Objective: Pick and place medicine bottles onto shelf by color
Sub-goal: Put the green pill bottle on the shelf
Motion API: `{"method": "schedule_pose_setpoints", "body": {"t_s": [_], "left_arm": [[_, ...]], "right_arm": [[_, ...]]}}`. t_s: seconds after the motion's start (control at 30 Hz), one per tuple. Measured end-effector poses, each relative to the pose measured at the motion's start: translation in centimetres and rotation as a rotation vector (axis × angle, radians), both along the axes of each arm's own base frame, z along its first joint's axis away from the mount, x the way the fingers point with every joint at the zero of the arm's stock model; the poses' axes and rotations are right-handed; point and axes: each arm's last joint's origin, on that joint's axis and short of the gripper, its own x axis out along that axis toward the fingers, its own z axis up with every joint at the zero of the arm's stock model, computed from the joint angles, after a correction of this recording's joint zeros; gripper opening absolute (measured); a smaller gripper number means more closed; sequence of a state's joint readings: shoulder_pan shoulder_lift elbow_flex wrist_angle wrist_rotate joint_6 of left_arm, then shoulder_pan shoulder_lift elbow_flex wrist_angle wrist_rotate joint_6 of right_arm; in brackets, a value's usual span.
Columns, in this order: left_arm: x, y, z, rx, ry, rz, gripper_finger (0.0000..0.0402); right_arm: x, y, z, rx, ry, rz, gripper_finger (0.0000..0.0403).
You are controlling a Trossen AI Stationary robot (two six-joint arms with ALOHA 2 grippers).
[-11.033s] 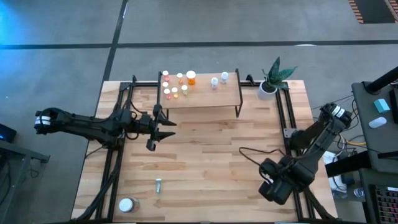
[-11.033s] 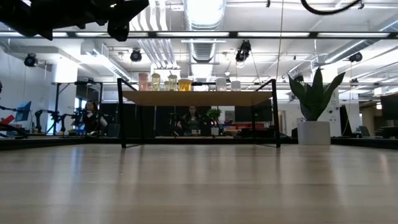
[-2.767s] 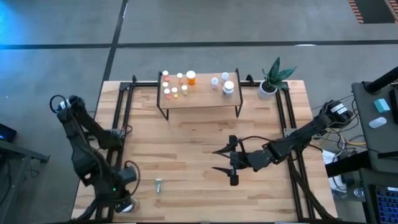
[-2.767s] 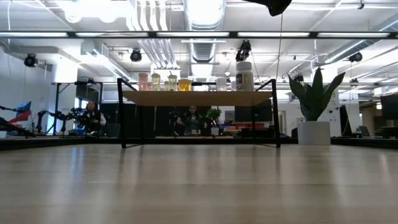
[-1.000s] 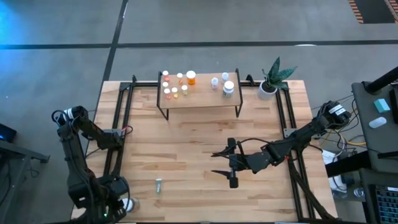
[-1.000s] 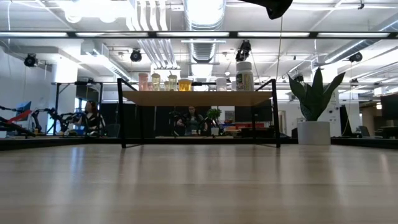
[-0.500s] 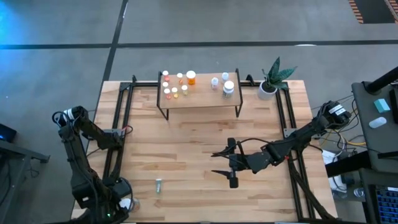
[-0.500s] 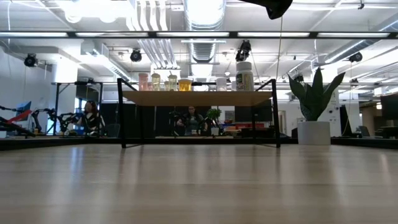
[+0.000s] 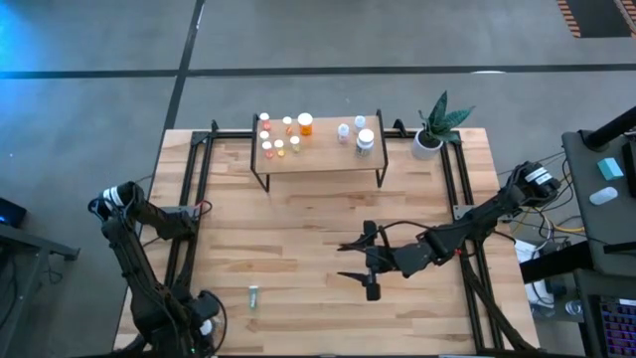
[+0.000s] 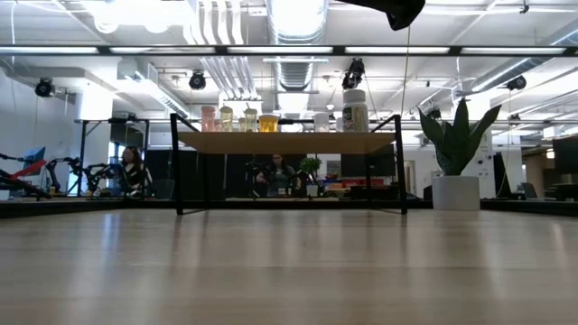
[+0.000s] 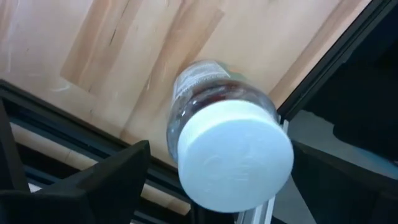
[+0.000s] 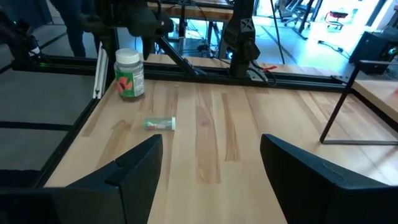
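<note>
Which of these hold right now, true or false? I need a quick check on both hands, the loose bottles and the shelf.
1. The left hand is at the table's near left corner, over a white-capped bottle. True.
2. The left hand is shut on that bottle. False: its fingers stand open on either side of the bottle, which rests on the table.
3. A small vial lies on its side on the table. True.
4. The right hand carries a bottle. False: it is open and empty above mid-table.
5. The shelf is bare. False: bottles stand on it, among them a large white-capped bottle at its right end.
</note>
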State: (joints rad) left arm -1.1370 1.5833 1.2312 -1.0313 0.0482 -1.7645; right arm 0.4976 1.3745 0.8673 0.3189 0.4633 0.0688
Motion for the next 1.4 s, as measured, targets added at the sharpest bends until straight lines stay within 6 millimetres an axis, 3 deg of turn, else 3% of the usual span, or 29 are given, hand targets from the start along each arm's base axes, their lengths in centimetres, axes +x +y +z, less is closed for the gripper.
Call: {"method": "schedule_pose_setpoints", "body": {"t_s": [0.13,0.37,0.63,0.93,1.4], "left_arm": [[0.0,0.2,0.1,0.012,-0.012,0.004,0.0323],[0.0,0.2,0.2,0.007,-0.02,-0.02,0.0213],[0.7,1.1,1.0,-0.002,-0.043,-0.06,0.0209],[3.1,5.5,3.3,0.081,-0.147,-0.079,0.0214],[10.8,15.1,6.0,0.177,-0.365,-0.215,0.0217]], "right_arm": [[0.2,0.1,-0.5,0.009,0.018,-0.005,0.026],[0.2,0.4,-0.9,0.017,0.027,-0.002,0.026],[0.2,0.4,-0.8,0.022,0.023,-0.001,0.026],[0.2,0.5,-0.8,0.025,0.018,0.0,0.026],[0.2,0.6,-0.8,-0.007,0.018,0.012,0.026]]}}
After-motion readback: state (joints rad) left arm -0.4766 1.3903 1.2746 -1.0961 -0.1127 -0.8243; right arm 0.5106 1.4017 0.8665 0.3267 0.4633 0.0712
